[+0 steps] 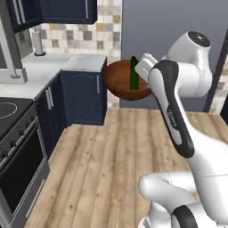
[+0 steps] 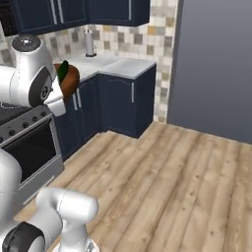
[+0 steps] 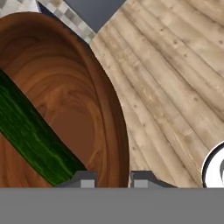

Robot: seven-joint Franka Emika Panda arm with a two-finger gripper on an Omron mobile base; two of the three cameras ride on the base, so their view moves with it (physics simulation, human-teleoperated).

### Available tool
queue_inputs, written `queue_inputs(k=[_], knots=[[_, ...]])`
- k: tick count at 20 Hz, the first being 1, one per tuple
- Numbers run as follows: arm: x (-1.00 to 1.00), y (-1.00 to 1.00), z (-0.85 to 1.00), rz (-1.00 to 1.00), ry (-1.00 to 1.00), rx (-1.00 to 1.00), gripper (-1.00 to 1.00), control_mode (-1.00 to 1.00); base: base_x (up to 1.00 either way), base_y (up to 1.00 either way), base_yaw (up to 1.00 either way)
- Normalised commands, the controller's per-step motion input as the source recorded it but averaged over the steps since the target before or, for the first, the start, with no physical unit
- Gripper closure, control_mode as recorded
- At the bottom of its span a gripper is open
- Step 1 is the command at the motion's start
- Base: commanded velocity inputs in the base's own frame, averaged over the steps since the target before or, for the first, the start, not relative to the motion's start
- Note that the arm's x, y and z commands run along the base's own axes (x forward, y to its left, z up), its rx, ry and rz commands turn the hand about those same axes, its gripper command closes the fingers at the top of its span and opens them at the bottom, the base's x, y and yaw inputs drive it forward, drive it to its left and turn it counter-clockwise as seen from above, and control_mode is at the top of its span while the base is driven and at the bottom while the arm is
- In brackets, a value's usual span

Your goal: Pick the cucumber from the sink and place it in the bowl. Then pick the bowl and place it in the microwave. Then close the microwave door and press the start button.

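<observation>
Hand [image 3: 113, 178] grips glossy wood bowl [image 3: 65, 87] rim, dk-green cucumber [image 3: 30, 135] inside

A pale grey worktop [image 1: 49, 71] runs along the corner above dark blue cabinets [image 1: 82, 95]. Near the tiled wall, a white upright roll on a dark base, probably a paper towel holder [image 1: 38, 43], stands on it. Wooden plank floor [image 2: 172, 182] spreads below, meeting the cabinets and the stove's [image 1: 18, 147] front.
</observation>
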Motion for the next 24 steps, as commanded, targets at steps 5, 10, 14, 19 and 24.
queue_inputs(k=[5, 10, 14, 19, 24], knots=[[0.0, 0.0, 0.0, 0.0, 0.0, 0.0, 1.0, 1.0, 0.48, -0.69, 0.46], [0.0, 0.0, 0.0, 0.0, 0.0, 0.0, 1.0, 1.0, 0.45, -0.56, 0.53], [0.0, 0.0, 0.0, 0.0, 0.0, 0.0, 1.0, 1.0, 0.64, -0.44, 0.53], [0.0, 0.0, 0.0, 0.0, 0.0, 0.0, 1.0, 1.0, 0.71, -0.44, 0.51], [0.0, 0.0, 0.0, 0.0, 0.0, 0.0, 1.0, 1.0, 0.45, -0.46, 0.5]])
